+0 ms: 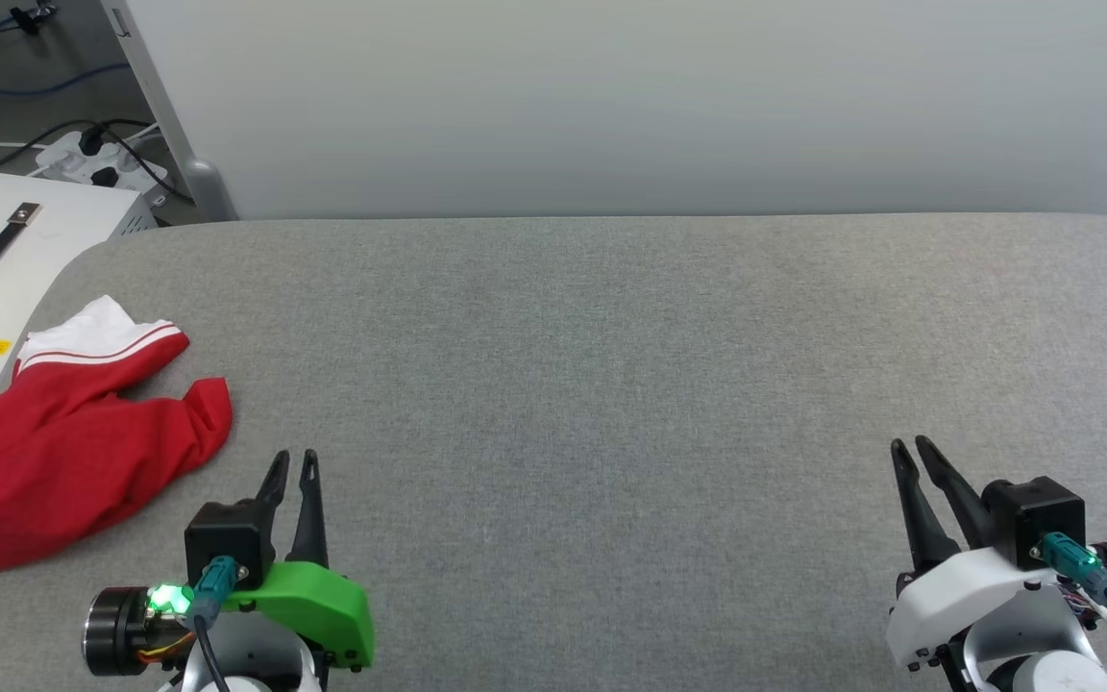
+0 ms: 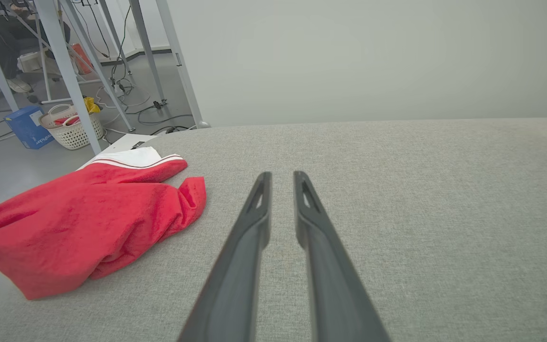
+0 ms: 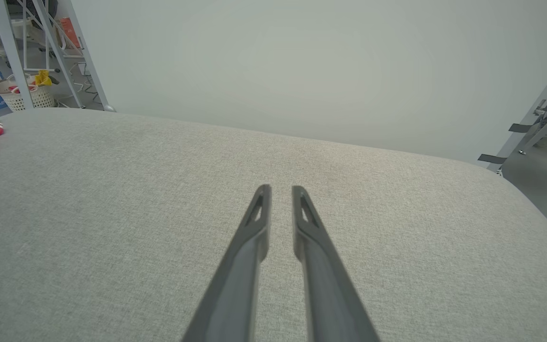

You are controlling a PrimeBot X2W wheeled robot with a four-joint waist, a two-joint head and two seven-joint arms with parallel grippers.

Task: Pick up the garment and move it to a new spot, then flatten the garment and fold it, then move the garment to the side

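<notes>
Soft, light, floppy garment (image 1: pixel 73 452), bunched in a heap. Best pinched at the red fold nearest the left gripper (image 1: pixel 292 461). Both that and the right gripper (image 1: pixel 909 447) open just a crack, empty.

Grey fabric-covered tabletop (image 1: pixel 611 384), seen from above, with rounded far corners. One thing lies on it: the garment (image 1: pixel 63 442), a red shirt, crumpled in a heap at the tabletop's left edge, its white sleeve end with red striped trim turned toward the far side.
</notes>
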